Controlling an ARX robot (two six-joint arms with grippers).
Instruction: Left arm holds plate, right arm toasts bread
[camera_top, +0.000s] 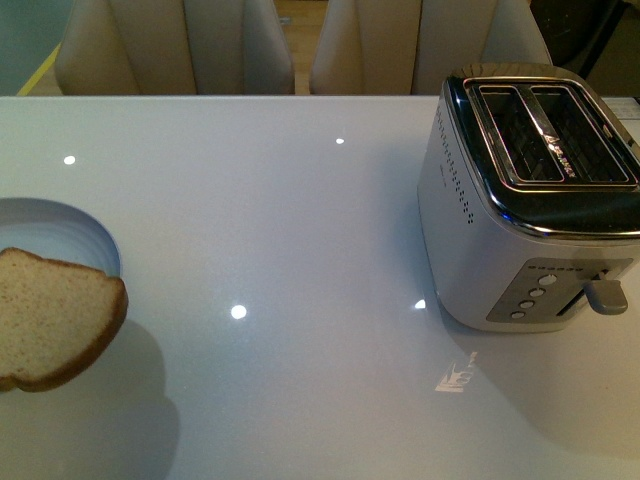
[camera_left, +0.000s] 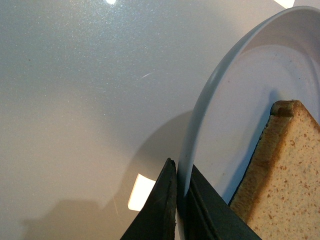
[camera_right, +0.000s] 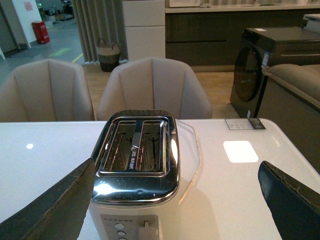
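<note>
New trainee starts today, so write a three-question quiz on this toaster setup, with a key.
1. True or false: the bread sits in a slot of the toaster.
2. What is the left hand clamped on? A) the rim of the plate B) the bread C) the toaster's lever
3. Fill in: the right hand is ____ (open or shut).
Key: 1 false, it lies on the plate; 2 A; 3 open.

White glossy table (camera_top: 300, 200); two beige chairs (camera_top: 180, 45) behind far edge (backs only); wicker basket (camera_right: 109, 54) on floor beyond.
</note>
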